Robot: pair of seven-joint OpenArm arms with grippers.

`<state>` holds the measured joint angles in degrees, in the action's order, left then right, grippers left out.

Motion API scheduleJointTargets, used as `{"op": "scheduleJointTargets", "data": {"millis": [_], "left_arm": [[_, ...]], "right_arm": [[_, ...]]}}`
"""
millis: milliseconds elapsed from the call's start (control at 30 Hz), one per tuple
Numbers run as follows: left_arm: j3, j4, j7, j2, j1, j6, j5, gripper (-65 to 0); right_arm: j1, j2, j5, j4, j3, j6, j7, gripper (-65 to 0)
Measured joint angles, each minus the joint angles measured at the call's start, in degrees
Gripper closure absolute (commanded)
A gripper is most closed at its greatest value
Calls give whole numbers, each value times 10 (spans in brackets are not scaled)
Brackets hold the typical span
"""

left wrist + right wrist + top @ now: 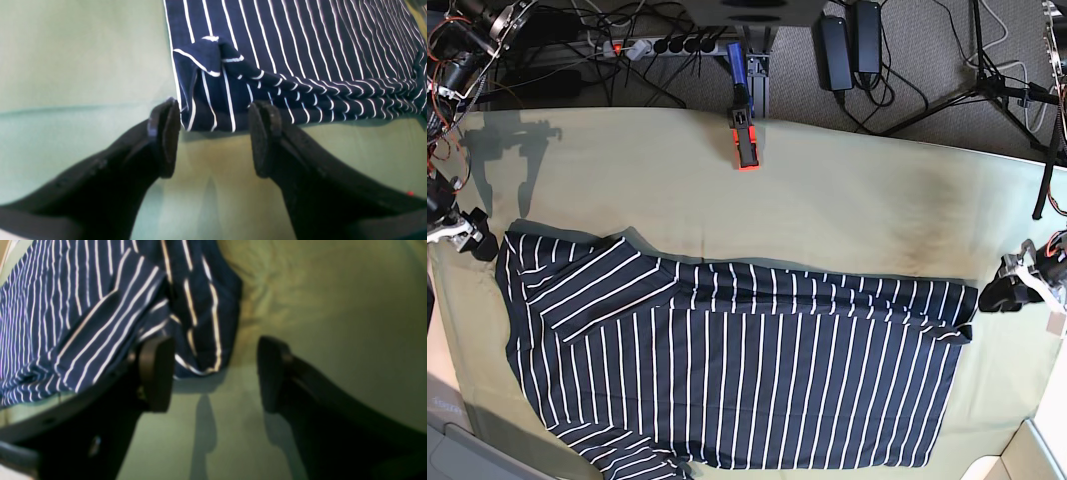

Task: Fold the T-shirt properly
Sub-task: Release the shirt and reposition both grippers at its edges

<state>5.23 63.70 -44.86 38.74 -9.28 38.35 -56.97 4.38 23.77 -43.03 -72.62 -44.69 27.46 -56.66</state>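
Navy stripes: the T-shirt (727,370) lies spread flat across the pale green tablecloth (847,190); one long edge is folded over
Left gripper (213,133): jaws wide apart, empty, at a bunched shirt corner
Right gripper (215,373): jaws wide apart, nothing held; a sleeve edge lies between them

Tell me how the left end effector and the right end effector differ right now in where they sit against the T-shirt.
The left end effector frames the T-shirt hem corner squarely; the right end effector has shirt cloth only at one finger. In the base view the left sits at the right edge, the right at the left edge. Both are open, holding nothing.
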Motion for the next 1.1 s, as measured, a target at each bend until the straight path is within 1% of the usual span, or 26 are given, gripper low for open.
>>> {"op": "scheduleJointTargets", "data": {"millis": [100, 167, 333, 567, 867, 1033, 1100], "left_arm": [[11, 0, -12, -1, 25, 0, -17, -359], [23, 0, -24, -2, 36, 1, -42, -359], [26, 0, -42, -3, 38, 3, -81, -359], [26, 0, -45, -3, 38, 3, -93, -359], [26, 0, -45, -3, 38, 3, -94, -359], [26, 0, -45, -3, 38, 3, -94, -359], [26, 0, -53, -3, 38, 3, -102, -359]], "right_arm": [[-5, -12, -2, 0, -6, 0, 0, -386], [-7, -24, -2, 0, -7, 0, 5, -386], [-6, -64, -1, 0, -7, 0, 17, -386], [6, -93, 9, 0, -8, 0, 28, -386], [19, -93, 34, 0, -8, 0, 34, -386], [20, -92, 34, 0, -38, 0, 34, -386], [18, -84, 34, 0, -51, 0, 32, -386]]}}
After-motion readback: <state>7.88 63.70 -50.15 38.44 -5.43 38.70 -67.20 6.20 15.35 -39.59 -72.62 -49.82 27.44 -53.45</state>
